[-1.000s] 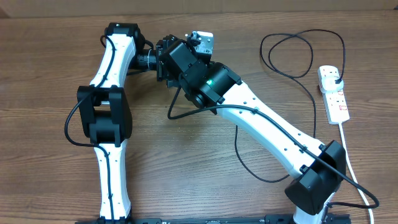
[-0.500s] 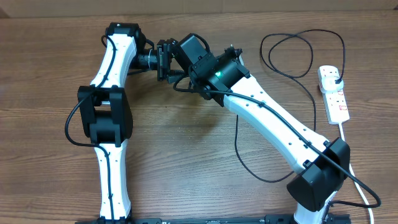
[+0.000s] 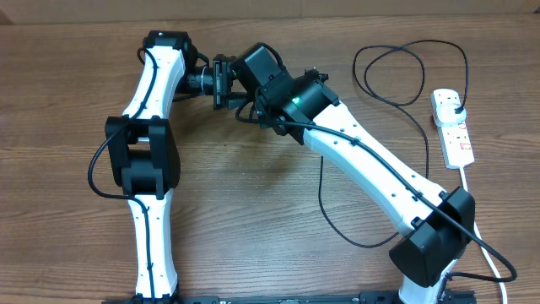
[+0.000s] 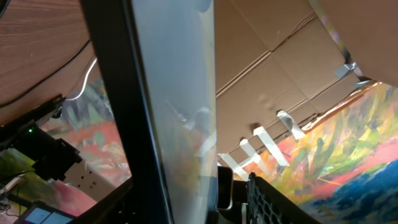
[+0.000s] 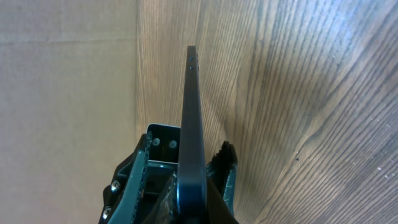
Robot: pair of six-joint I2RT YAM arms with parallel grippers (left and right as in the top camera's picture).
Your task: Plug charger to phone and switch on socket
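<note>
Dark-edged and slim, the rectangular smartphone with the pale screen is hanging in the air above the brown wood-grain worktop, up where my two white-and-black arms are meeting. I am pinching it edge-on with the right jaws, which are pressed tight on one end. The left wrist view is showing its blurred face right against the lens, and the left jaws are standing spread around it.

I am reading this as the step of getting the smartphone held properly, ahead of any plugging. The long thin black charger cable is lying looped on the worktop well apart, its white plug sitting in the white oblong power strip with red-marked switches. I judge the next move is calling for one firm hold leaving the port end free, then fetching the connector tip, which I cannot locate.

No writing is legible: the screen is blurred and the strip markings are too small.
</note>
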